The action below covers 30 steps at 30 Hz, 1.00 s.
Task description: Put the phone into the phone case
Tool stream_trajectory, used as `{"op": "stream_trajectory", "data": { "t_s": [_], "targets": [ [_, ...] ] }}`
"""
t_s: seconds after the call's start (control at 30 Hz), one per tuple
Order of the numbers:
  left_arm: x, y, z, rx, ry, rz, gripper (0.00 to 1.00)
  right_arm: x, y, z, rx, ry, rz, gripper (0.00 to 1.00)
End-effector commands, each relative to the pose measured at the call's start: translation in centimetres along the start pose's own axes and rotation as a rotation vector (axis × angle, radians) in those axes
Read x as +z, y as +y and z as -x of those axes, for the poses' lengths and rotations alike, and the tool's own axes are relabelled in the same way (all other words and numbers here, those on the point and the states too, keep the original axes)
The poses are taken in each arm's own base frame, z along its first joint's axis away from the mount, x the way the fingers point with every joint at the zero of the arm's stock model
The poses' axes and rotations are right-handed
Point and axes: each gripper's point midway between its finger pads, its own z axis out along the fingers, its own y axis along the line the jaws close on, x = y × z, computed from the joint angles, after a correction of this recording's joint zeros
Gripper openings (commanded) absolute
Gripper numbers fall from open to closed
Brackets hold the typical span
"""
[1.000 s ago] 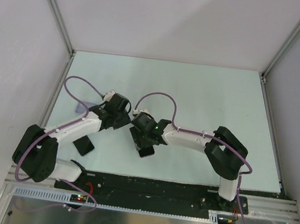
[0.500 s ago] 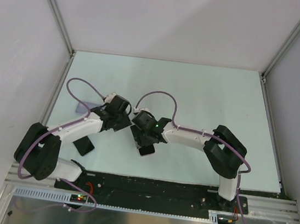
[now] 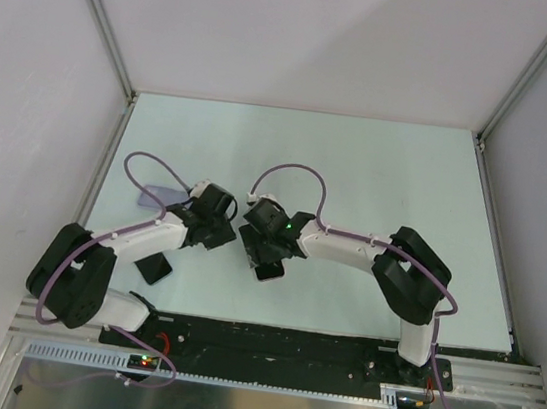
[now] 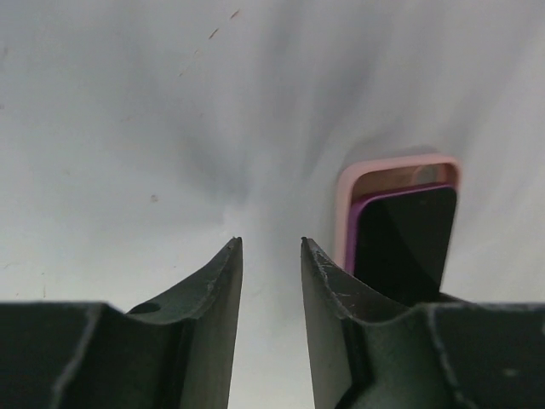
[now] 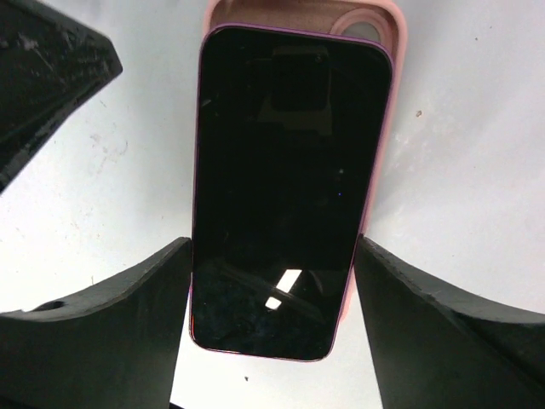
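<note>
On the pale table (image 3: pixel 408 182) the phone (image 5: pixel 285 187) lies on the pink phone case (image 5: pixel 387 51), seemingly not yet seated — right claw (image 5: pixel 271 247) clasps its sides, left claw (image 4: pixel 271 247) narrowly parted, empty.

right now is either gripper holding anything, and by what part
The right gripper pinches the phone across its two long edges, toward one end. The left gripper holds nothing.

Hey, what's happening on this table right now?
The right gripper appears to clamp the phone by its long sides, over the pink phone case. The phone is not seated yet: the case's far end sticks out beyond it. The left gripper hovers alongside, slightly open and empty.
</note>
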Motion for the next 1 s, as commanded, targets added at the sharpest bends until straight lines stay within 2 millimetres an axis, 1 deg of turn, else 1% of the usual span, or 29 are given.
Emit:
{"op": "stream_trajectory", "data": {
  "t_s": [0.0,0.13,0.27,0.33,0.43,0.5,0.57,0.63,0.73,0.83,0.97],
  "targets": [
    [-0.3,-0.4,-0.3,0.000,-0.003,-0.054,0.36,-1.1,0.9,3.7,0.017,-0.102,0.040,0.81],
    [-0.4,-0.6,-1.1,0.006,0.016,-0.084,0.32,-1.7,1.5,4.4,0.011,-0.126,0.078,0.89],
    [-0.5,-1.2,-1.5,0.013,0.029,-0.107,0.27,-2.3,1.5,5.1,0.022,-0.142,0.103,0.91],
    [-0.6,-1.4,-1.6,0.011,0.036,-0.120,0.25,-2.8,0.9,5.6,0.039,-0.159,0.102,0.91],
    [-0.6,-1.9,-1.8,0.009,0.046,-0.137,0.20,-3.9,-0.6,6.5,0.094,-0.186,0.117,0.89],
    [-0.6,-2.3,-1.9,0.012,0.051,-0.147,0.16,-4.7,-1.4,7.1,0.131,-0.208,0.137,0.86],
    [-0.6,-2.8,-2.0,0.018,0.057,-0.157,0.11,-5.0,-2.1,7.6,0.157,-0.216,0.148,0.82],
    [-0.6,-3.3,-2.2,0.023,0.065,-0.165,0.08,-4.8,-2.7,7.8,0.178,-0.213,0.150,0.76],
    [-0.7,-4.0,-2.4,0.028,0.073,-0.175,0.03,-4.2,-2.5,7.7,0.190,-0.192,0.183,0.67],
    [-0.6,-4.2,-2.7,0.031,0.082,-0.175,0.01,-3.5,-2.6,7.5,0.199,-0.178,0.193,0.62],
    [-0.5,-4.6,-2.8,0.034,0.087,-0.179,0.00,-2.5,-3.0,7.5,0.216,-0.166,0.200,0.56]
  ]
}}
